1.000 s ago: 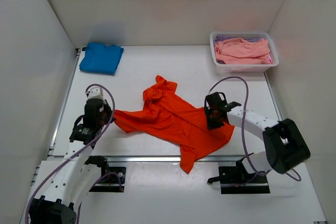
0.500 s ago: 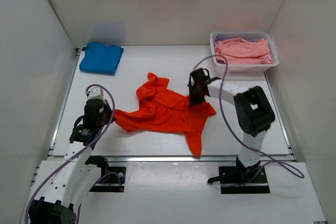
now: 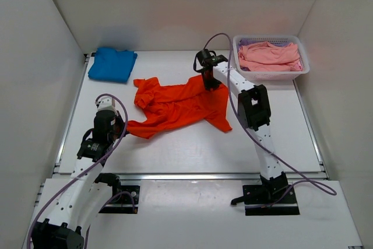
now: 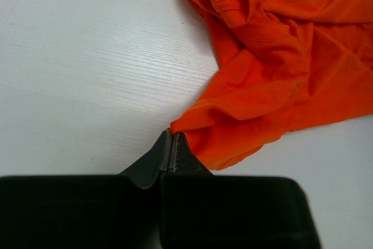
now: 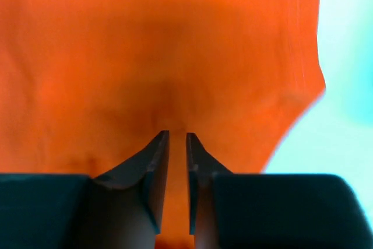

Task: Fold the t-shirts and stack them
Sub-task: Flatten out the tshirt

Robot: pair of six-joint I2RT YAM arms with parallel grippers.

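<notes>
1. step in hand, as i judge it: spreading the orange shirt (image 3: 180, 104) flat on the table (image 3: 175, 150) before the first fold; it lies crumpled in the middle of the top view, stretched between the two arms.
2. the left gripper (image 4: 172, 135), at the lower left of the top view, has its jaws pressed together on a corner of the orange shirt; in its wrist view the cloth runs right into the closed tips.
3. the right gripper (image 5: 178, 135), above centre in the top view, sits at the far edge of the shirt. its jaws stand a narrow slit apart, with orange cloth showing through the gap. i cannot tell whether any cloth is caught between them.
4. the next move likely calls for smoothing the bunched sleeve and collar at the left of the shirt, then taking hold of an edge to fold it over.
5. a folded blue shirt (image 3: 112, 64) lies at the upper left, the likely stacking spot.
6. pink shirts (image 3: 268, 55) wait in the basket (image 3: 271, 76) at the upper right.
</notes>
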